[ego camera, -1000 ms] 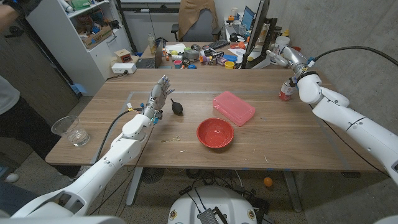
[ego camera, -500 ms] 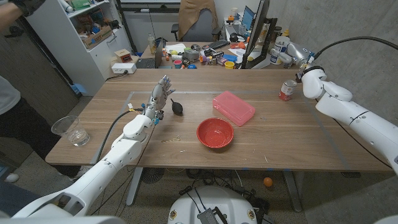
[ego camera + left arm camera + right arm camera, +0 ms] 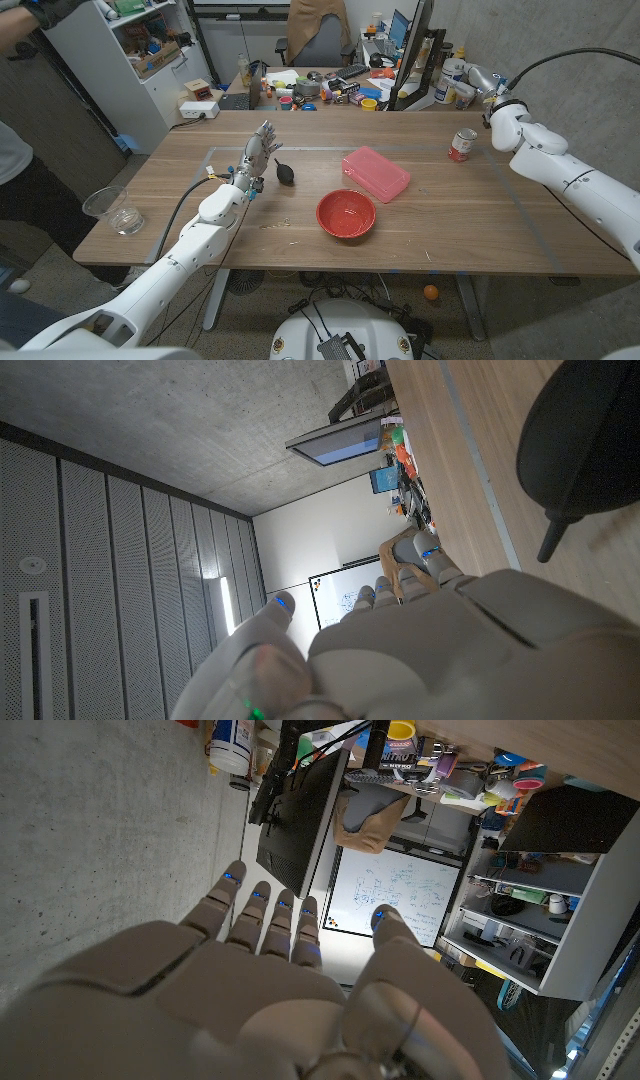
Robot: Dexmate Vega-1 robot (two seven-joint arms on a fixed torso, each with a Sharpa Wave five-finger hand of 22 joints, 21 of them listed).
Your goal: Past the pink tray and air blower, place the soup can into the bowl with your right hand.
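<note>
The soup can (image 3: 462,144) was too small in the head view for its label to be read. The right hand (image 3: 483,82) sat small against the clutter at the table's far right edge, so its finger spread could only be judged from the right wrist view, where the palm side was visible. In the left wrist view the air blower (image 3: 585,445) was cut off by the picture's edge, and the left hand (image 3: 440,645) showed its palm side.
</note>
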